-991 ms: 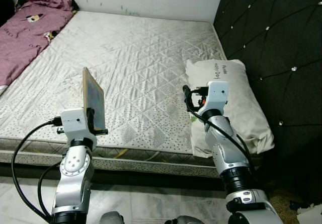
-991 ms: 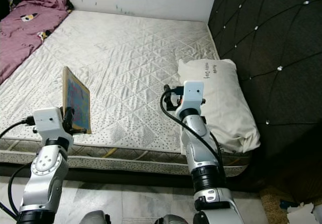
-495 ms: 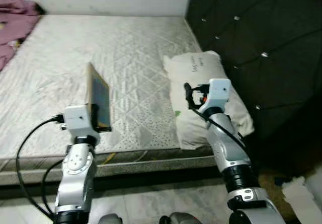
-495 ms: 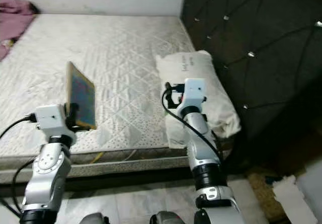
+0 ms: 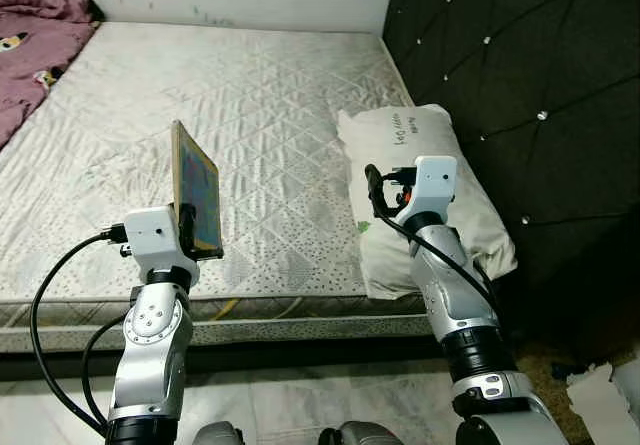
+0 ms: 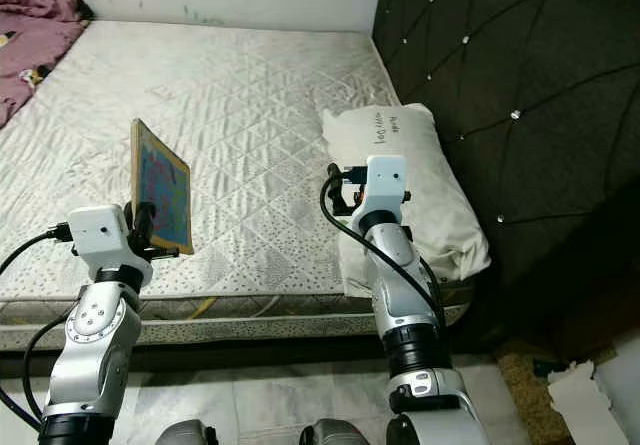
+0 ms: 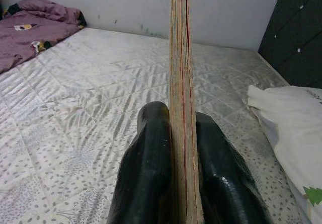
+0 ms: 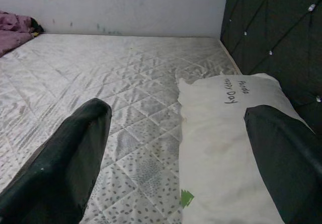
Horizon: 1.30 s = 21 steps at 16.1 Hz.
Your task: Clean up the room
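Bare quilted mattress (image 5: 250,115) ahead, black tufted headboard (image 5: 520,75) on the right. Purple blanket (image 5: 30,45) bunched at far left corner. White pillow (image 5: 440,195) lies against headboard side. Left gripper (image 7: 176,148) clamped on a thin book (image 5: 195,190), held upright on edge above mattress near edge. Right gripper (image 8: 176,148) fingers wide apart, empty, over pillow's edge.

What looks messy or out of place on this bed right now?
The purple blanket lies bunched up at the far left corner of the bare mattress. The white pillow overhangs the near edge of the mattress by the dark headboard. The left gripper holds a thin book upright.
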Tool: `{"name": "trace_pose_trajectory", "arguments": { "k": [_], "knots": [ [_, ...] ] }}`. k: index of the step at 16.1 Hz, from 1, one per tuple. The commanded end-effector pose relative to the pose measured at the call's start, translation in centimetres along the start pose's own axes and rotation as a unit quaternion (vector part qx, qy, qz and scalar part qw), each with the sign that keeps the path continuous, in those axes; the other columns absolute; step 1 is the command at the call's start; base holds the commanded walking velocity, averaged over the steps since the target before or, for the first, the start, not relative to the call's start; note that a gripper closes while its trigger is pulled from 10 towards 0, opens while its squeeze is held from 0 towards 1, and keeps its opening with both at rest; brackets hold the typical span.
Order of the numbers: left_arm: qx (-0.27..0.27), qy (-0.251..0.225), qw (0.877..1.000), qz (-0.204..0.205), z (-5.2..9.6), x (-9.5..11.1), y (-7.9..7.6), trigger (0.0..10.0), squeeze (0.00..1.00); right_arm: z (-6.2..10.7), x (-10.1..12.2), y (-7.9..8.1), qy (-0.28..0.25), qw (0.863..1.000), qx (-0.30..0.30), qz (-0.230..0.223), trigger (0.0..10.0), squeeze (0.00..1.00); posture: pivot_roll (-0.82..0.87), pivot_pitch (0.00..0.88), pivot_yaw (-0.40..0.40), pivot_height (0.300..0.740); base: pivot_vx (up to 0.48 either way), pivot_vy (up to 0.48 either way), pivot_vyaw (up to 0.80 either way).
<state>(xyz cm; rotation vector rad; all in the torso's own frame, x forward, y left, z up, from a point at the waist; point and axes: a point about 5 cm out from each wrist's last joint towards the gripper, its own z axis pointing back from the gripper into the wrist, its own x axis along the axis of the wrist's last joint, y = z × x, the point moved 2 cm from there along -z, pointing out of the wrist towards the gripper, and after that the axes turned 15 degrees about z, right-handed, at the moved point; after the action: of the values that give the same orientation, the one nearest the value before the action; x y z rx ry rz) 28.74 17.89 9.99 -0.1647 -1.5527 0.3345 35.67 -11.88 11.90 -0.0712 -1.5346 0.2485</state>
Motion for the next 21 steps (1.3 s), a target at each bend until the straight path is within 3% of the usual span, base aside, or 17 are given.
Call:
{"name": "trace_pose_trajectory", "arguments": {
  "k": [1,8,17,21],
  "knots": [
    [-0.020,-0.031,0.999,0.007,-0.4,1.5,-1.0,10.0,0.00,-0.3,0.4,-0.1,-0.003,1.000,0.002,0.002,10.0,0.00,-0.06,0.000,-0.058,0.740,0.000,-0.480,0.00],
    [-0.021,-0.032,0.999,0.013,-0.6,1.5,-1.1,10.0,0.00,-0.4,0.5,-0.1,-0.005,1.000,0.002,0.005,10.0,0.00,-0.06,0.000,-0.060,0.740,0.000,-0.480,0.00],
    [-0.052,-0.042,0.997,0.031,-0.2,1.7,-1.8,10.0,0.00,-0.2,0.4,-0.1,-0.004,1.000,0.004,0.009,10.0,0.00,-0.07,0.000,-0.065,0.740,0.000,0.000,0.00],
    [-0.063,-0.044,0.996,0.034,-0.1,1.8,-2.0,10.0,0.00,-0.2,0.4,-0.1,-0.004,1.000,0.004,0.009,10.0,0.00,-0.07,0.000,-0.065,0.740,0.336,0.000,0.00]
  ]
}}
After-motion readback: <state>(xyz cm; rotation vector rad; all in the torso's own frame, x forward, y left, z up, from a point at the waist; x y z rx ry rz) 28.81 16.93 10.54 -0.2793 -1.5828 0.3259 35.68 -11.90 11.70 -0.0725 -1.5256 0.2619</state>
